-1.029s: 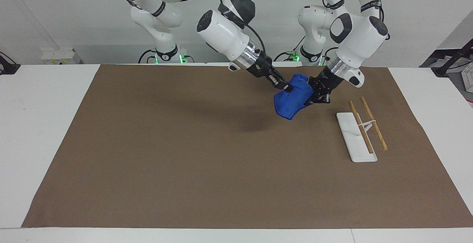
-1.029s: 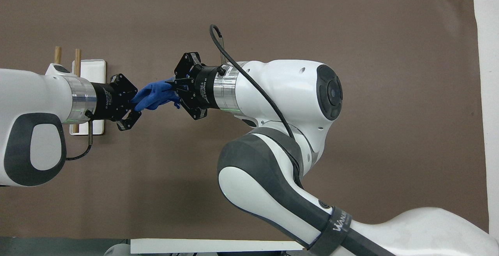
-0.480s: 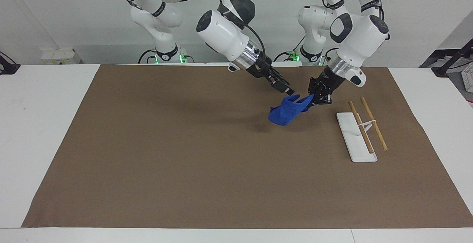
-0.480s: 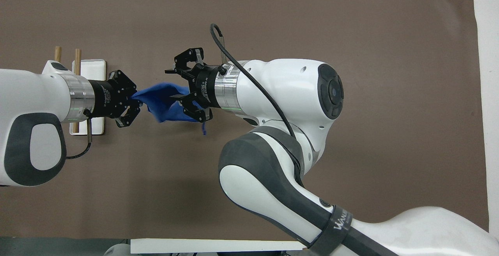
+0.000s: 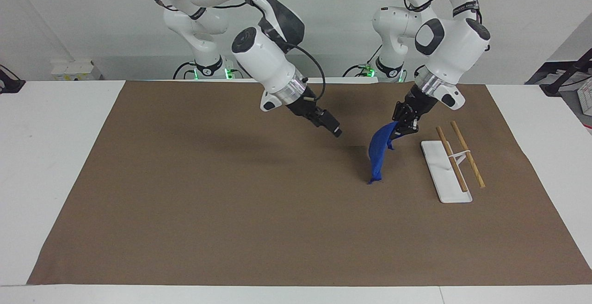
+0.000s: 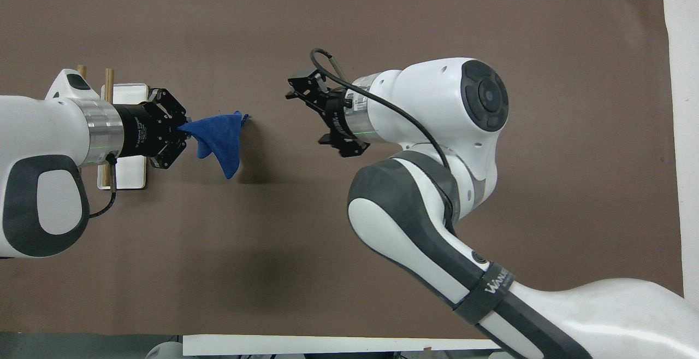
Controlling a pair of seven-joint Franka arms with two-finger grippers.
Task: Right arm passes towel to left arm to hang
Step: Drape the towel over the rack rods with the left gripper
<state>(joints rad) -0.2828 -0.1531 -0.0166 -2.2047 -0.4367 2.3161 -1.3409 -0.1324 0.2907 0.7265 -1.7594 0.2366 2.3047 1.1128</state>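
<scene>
Released and drawn back, right gripper [image 5: 334, 129] gapes empty; left gripper [image 5: 401, 127] grips dangling towel [image 5: 378, 153].

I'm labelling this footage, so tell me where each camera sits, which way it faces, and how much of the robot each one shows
Facing view: high across the table, looking back at the robots; most of both arms and both bases show, the left gripper holding the towel up over the brown mat, the right gripper open and apart from it.
Overhead view: high above the robots' end, looking forward and steeply down; only forearms, wrists and grippers show.
Shared: the towel, both grippers, the mat, and the white rack with wooden rods, turned half a turn between views.
</scene>
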